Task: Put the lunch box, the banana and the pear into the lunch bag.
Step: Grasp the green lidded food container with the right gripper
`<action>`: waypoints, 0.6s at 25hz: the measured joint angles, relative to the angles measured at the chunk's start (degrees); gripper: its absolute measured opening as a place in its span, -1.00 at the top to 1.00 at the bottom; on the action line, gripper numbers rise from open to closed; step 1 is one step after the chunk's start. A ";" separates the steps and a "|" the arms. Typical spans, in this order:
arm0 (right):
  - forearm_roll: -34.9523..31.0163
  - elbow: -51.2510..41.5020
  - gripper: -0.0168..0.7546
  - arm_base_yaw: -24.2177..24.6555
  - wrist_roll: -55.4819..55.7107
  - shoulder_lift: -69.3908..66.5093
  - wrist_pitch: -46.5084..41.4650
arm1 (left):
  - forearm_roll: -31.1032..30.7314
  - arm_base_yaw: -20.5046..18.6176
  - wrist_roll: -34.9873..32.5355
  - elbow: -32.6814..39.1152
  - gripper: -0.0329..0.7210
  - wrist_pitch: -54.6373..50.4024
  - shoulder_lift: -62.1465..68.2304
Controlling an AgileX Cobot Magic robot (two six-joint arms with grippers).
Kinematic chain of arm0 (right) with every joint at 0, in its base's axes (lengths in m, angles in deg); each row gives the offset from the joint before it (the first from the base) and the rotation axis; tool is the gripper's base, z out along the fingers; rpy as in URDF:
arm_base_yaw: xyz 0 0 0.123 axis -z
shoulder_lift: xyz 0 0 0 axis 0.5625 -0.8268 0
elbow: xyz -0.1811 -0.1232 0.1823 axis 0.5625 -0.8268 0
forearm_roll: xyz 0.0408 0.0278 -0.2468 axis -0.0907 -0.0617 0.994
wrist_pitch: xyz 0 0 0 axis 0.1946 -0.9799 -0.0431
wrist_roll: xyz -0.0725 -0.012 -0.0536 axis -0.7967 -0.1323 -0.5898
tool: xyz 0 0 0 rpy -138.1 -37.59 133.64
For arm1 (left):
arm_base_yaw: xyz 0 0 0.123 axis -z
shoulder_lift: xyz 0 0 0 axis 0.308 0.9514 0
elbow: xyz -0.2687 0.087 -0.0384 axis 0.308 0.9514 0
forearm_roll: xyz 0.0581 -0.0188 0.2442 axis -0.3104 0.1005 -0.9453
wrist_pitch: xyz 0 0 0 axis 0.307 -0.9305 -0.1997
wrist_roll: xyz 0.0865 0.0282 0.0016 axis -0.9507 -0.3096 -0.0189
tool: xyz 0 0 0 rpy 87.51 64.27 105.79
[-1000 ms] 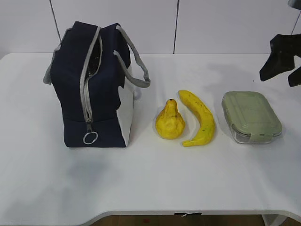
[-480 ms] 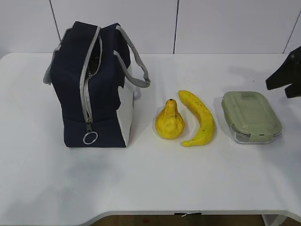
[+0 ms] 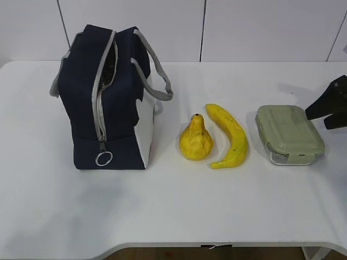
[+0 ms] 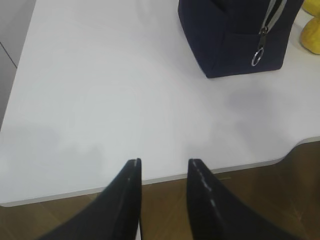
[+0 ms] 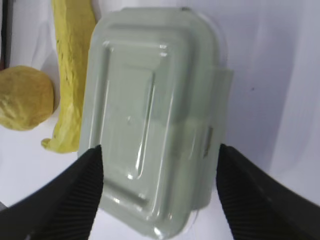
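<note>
Nothing packed yet: lunch box (image 3: 290, 134), banana (image 3: 230, 136) and pear (image 3: 196, 138) all sit on the surface right of the lunch bag (image 3: 105, 97). Right gripper (image 5: 160, 172) jaws spread wide over the lunch box, not gripping. Left gripper (image 4: 164, 170) parked apart, jaws slightly spread, empty.

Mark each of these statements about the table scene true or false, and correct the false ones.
1. The pear lies between the bag and the banana. True.
2. The lunch box is already in the bag. False: it sits on the table, right of the banana.
3. The right gripper is open, its fingers either side of the lunch box. True.
4. The left gripper holds the bag's ring pull. False: it is open and empty, near the table edge.
</note>
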 joint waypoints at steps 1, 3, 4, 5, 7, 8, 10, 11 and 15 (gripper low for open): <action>-0.40 0.95 -0.49 0.10 -0.24 -0.98 -0.40 | 0.00 0.00 0.00 0.00 0.28 0.00 0.00; -1.18 2.89 -0.49 0.21 -0.35 -3.07 -1.71 | 0.00 0.00 0.00 0.00 0.28 0.00 0.00; -1.47 4.03 -0.49 0.21 -0.35 -4.22 -2.56 | 0.00 0.00 0.00 0.00 0.28 0.00 0.00; -1.55 5.15 -0.49 0.21 -0.43 -5.28 -3.19 | 0.00 0.00 0.00 0.00 0.28 0.00 0.00; -1.43 6.71 -0.49 0.21 -0.43 -6.65 -3.77 | 0.00 0.00 0.00 0.00 0.28 0.00 0.00; -1.33 7.14 -0.49 0.33 -0.43 -7.02 -3.89 | 0.00 0.00 0.00 0.00 0.28 0.00 0.00; -1.33 7.53 -0.49 0.68 -0.43 -7.28 -3.99 | 0.00 0.00 0.00 0.00 0.28 0.00 0.00; -1.44 7.61 -0.49 0.95 -0.43 -7.52 -4.22 | 0.00 0.00 0.00 0.00 0.28 0.00 0.00; -1.72 7.61 -0.49 1.44 -1.10 -9.38 -4.32 | 0.00 0.00 0.00 0.00 0.27 0.00 0.00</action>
